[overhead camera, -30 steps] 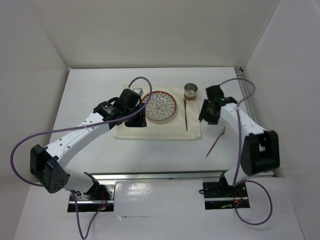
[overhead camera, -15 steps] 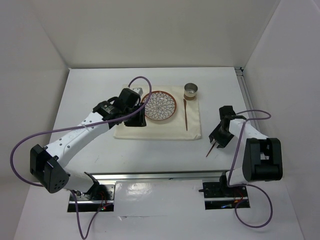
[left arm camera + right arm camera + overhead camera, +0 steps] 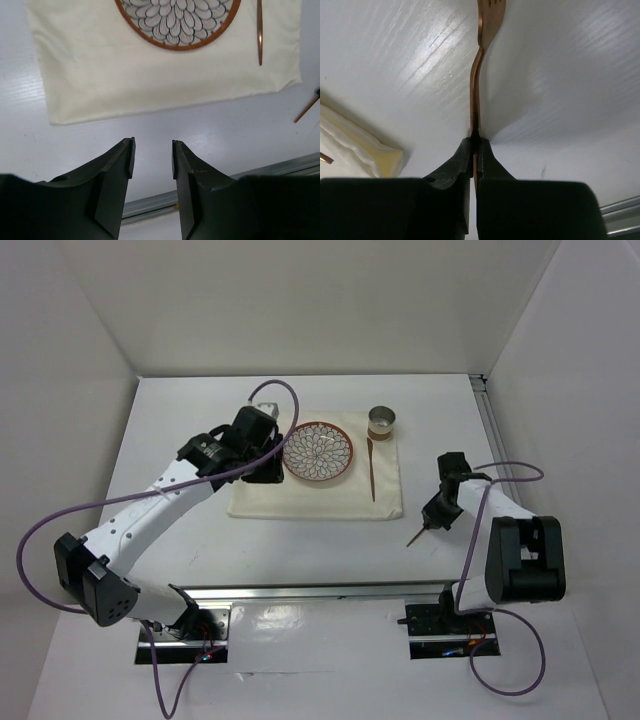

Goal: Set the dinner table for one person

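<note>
On the white dinner table (image 3: 330,545) lies a cream cloth (image 3: 260,502) bearing a flower-patterned plate (image 3: 317,451), a small metal cup (image 3: 381,422) and a slim copper utensil (image 3: 371,468). To the right of the cloth, my right gripper (image 3: 437,512) is shut on a copper fork (image 3: 418,534). In the right wrist view the fork (image 3: 477,75) runs forward from that gripper (image 3: 475,142), its head near the top edge. My left gripper (image 3: 262,468) hovers open over the cloth's left part. In the left wrist view this gripper (image 3: 152,150) holds nothing, with the plate (image 3: 178,20) ahead of it.
A metal rail (image 3: 320,592) runs along the table's near edge, with both arm bases mounted just in front of it. White walls enclose the table at the back and sides. The cloth's corner (image 3: 360,145) lies just left of the right gripper.
My right gripper has closed on the fork, whose handle end has shifted slightly left. The left arm has drawn back a little toward the upper left, still open.
</note>
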